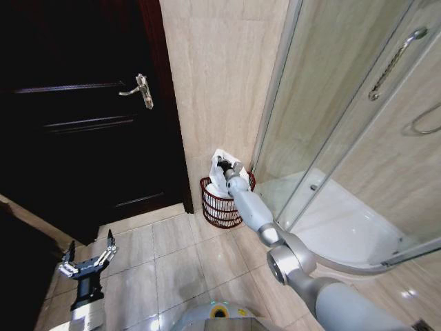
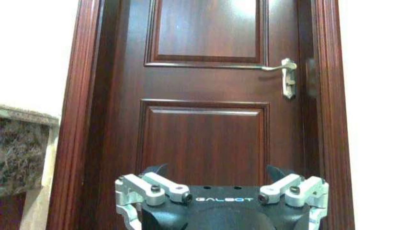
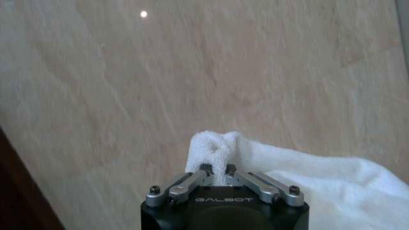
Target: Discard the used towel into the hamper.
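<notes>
The hamper (image 1: 215, 204) is a small dark reddish-brown wire basket on the floor against the beige wall, between the door and the shower. My right gripper (image 1: 222, 164) is stretched out just above its rim, shut on the white towel (image 1: 219, 181), which hangs down into the basket. In the right wrist view the fingers (image 3: 203, 170) pinch a fold of the towel (image 3: 300, 179) close to the wall. My left gripper (image 1: 88, 256) hangs open low at the left, facing the door.
A dark wooden door (image 1: 76, 117) with a metal handle (image 1: 141, 89) stands left of the hamper. The glass shower enclosure (image 1: 344, 138) and its white tray (image 1: 351, 227) lie to the right. Beige floor tiles (image 1: 172, 262) stretch between me and the hamper.
</notes>
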You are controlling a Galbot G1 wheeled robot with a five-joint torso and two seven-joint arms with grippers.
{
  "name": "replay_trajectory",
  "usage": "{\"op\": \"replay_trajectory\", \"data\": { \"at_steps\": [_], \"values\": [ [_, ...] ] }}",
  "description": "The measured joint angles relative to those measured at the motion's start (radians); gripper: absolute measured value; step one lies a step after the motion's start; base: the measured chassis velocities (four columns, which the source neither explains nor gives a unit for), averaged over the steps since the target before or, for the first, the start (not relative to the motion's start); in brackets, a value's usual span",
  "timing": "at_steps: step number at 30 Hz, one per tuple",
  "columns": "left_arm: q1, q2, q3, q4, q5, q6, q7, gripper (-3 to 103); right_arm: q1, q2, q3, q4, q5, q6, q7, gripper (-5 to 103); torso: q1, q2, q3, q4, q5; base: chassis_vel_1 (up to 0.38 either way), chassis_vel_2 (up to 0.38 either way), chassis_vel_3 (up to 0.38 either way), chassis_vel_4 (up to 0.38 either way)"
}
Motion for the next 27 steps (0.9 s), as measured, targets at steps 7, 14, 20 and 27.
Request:
{"op": "replay_trajectory", "data": {
  "at_steps": [7, 14, 20, 27],
  "values": [
    [-0.004, 0.0, 0.006, -0.057, 0.032, 0.058, -0.015, 100, -0.072, -0.048, -0.029, 0.092, -0.002, -0.067, 0.009, 5, -0.012, -0.023, -0.012, 0.0001, 0.0, 0.0, 0.0, 0.0, 0.0],
    [-0.005, 0.0, 0.013, -0.142, 0.056, 0.143, -0.021, 100, -0.126, -0.116, -0.045, 0.137, -0.002, -0.16, 0.01, 5, -0.012, -0.024, -0.012, -0.0001, 0.0003, 0.0, 0.0, 0.0, 0.0],
    [-0.023, 0.0, 0.031, -0.189, 0.077, 0.197, -0.035, 100, -0.119, -0.151, -0.047, 0.113, 0.023, -0.213, 0.003, 5, -0.011, -0.02, -0.011, 0.0002, 0.0, 0.0, 0.0, 0.0, 0.0],
    [-0.03, 0.0, 0.037, -0.196, 0.087, 0.205, -0.048, 100, -0.112, -0.194, -0.062, 0.137, 0.093, -0.339, 0.051, 5, -0.009, -0.018, -0.009, -0.0001, 0.0, 0.0, 0.0, 0.0, 0.0]
  ]
}}
